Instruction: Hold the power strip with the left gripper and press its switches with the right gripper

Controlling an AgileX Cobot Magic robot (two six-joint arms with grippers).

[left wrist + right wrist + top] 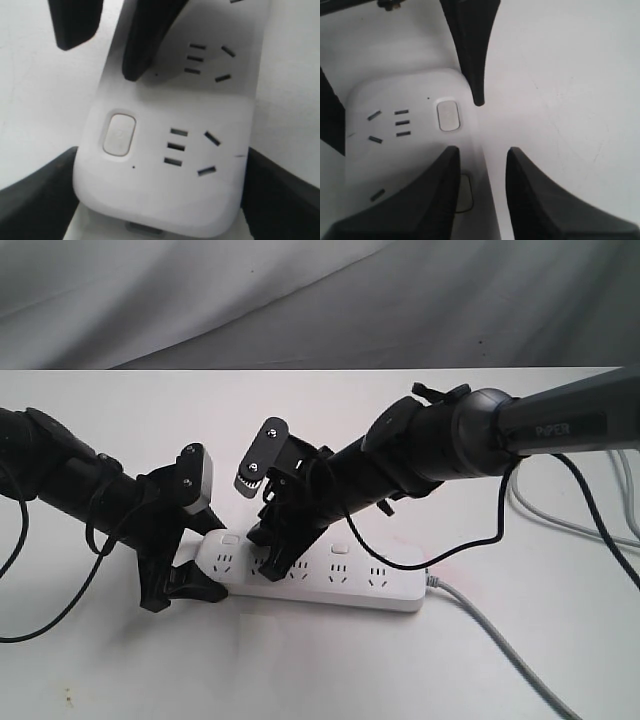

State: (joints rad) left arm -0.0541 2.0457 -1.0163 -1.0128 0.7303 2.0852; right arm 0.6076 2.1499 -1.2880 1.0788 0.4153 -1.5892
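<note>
Exterior: the power strip [330, 580] is lying on the desk [300, 685]. Left wrist: the left pincer [160, 165] is clamping its end, steadying it. Right wrist: the right pincer [482, 150], jaws apart, is holding one finger [437, 200] over the second switch [465, 195].

the power strip [150, 200] is showing smooth, glossy white plastic between the matt black fingers [35, 200] of the left gripper [180, 592]. the matt black plate [262, 455] on the right gripper [272, 560] is carrying shiny silver screws [271, 428]. under both claws the table [300, 675] is looking matt white.
</note>
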